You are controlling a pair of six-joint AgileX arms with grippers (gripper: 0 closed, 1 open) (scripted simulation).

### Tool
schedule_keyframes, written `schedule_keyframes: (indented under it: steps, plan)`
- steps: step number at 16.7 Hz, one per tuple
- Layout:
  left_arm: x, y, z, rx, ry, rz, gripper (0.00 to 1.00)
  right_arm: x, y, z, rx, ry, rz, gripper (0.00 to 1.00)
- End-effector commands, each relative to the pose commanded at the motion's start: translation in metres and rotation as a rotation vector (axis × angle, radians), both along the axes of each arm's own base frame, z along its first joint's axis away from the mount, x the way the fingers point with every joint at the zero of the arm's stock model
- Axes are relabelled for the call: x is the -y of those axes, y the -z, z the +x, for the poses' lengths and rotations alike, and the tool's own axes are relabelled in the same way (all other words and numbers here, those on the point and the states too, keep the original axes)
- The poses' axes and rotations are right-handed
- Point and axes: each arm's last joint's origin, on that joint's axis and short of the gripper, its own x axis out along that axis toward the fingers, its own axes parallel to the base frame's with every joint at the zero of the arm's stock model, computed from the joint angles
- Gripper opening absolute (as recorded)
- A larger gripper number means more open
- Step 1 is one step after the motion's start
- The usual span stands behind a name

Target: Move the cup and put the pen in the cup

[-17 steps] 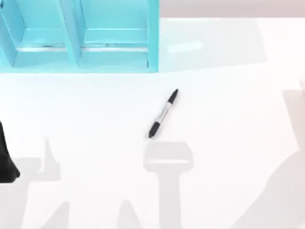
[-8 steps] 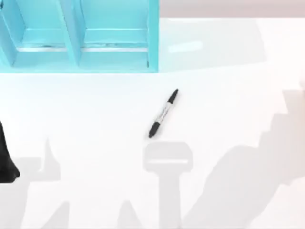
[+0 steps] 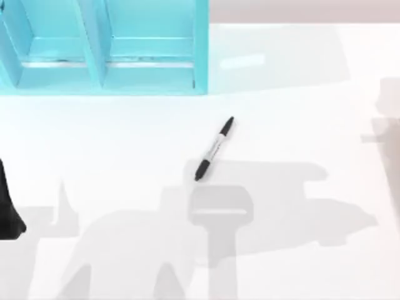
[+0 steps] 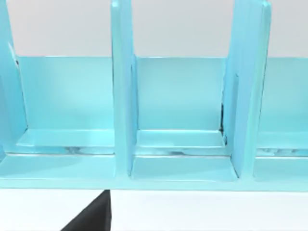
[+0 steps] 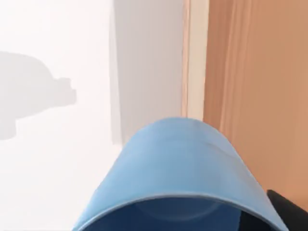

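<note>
Near the middle of the white table (image 3: 300, 94), the pen (image 3: 214, 149) lies flat and slanted, a slim grey-white barrel with black ends, untouched and well apart from the turquoise shelf (image 3: 103, 47) with its open bays. The cup (image 5: 178, 178), smooth blue plastic with a round rim, sits close under the right wrist camera as if carried, though I cannot tell how the right fingers stand. Setting it down and dropping the pen in appear left; the left arm (image 3: 9, 206) waits at the table's left edge, finger state unclear.

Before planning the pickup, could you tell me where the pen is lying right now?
In the top view the pen lies flat near the middle of the white table, slanted, just below and right of the turquoise shelf.
</note>
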Motion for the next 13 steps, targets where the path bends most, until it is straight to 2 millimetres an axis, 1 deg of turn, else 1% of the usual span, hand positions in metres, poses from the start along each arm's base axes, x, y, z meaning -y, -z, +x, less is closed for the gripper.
schedule_keyframes:
  steps: [1, 2, 5, 7, 9, 10, 13]
  plan:
    - [0.000, 0.000, 0.000, 0.000, 0.000, 0.000, 1.00, -0.004, -0.006, -0.002, 0.013, 0.000, -0.002, 0.00]
    - [0.000, 0.000, 0.000, 0.000, 0.000, 0.000, 1.00, -0.005, -0.008, -0.003, 0.015, -0.001, -0.002, 0.00]
    - [0.000, 0.000, 0.000, 0.000, 0.000, 0.000, 1.00, -0.004, -0.005, -0.002, 0.009, 0.004, 0.001, 0.00]
    - [0.000, 0.000, 0.000, 0.000, 0.000, 0.000, 1.00, -0.008, -0.004, 0.003, 0.017, 0.004, 0.003, 0.00]
    - [0.000, 0.000, 0.000, 0.000, 0.000, 0.000, 1.00, -0.024, 0.002, 0.021, 0.032, 0.002, 0.008, 0.00]
    - [0.000, 0.000, 0.000, 0.000, 0.000, 0.000, 1.00, -0.036, 0.009, 0.033, 0.036, 0.000, 0.012, 0.00]
    - [0.000, 0.000, 0.000, 0.000, 0.000, 0.000, 1.00, -0.082, 0.041, 0.070, 0.035, -0.001, 0.027, 0.00]
